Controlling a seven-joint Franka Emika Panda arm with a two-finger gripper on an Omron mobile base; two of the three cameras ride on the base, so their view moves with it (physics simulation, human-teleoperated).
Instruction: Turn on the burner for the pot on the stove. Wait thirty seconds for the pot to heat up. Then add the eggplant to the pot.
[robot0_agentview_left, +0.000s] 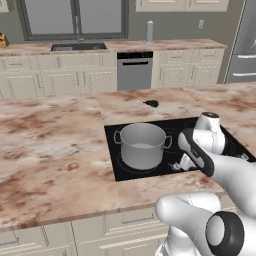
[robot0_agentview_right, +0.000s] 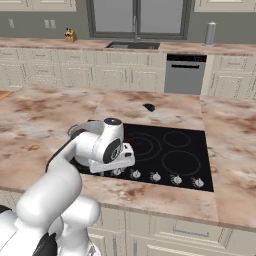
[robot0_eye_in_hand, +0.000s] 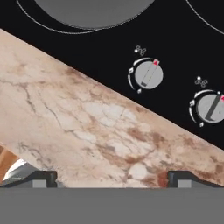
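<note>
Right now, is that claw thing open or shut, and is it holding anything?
Gripper: open, holding nothing, above the counter edge near the stove knobs.

I see a big counter (robot0_agentview_left: 55, 145) with a pink and brown marble top, and cream drawers (robot0_agentview_right: 185, 232) sit under its front edge. Far back there is a second counter (robot0_agentview_left: 165, 46) along the wall with cream cabinets (robot0_agentview_left: 65, 75) below it. A dark sink (robot0_agentview_left: 78, 47) is set into that far counter, under a wide window (robot0_agentview_right: 137, 17). A silver dishwasher (robot0_agentview_left: 134, 70) stands among the cabinets. A tall grey roll (robot0_agentview_left: 149, 31) stands upright near it. A small yellow-brown thing (robot0_agentview_right: 70, 35) sits on the far counter, too small for me to name.
</note>
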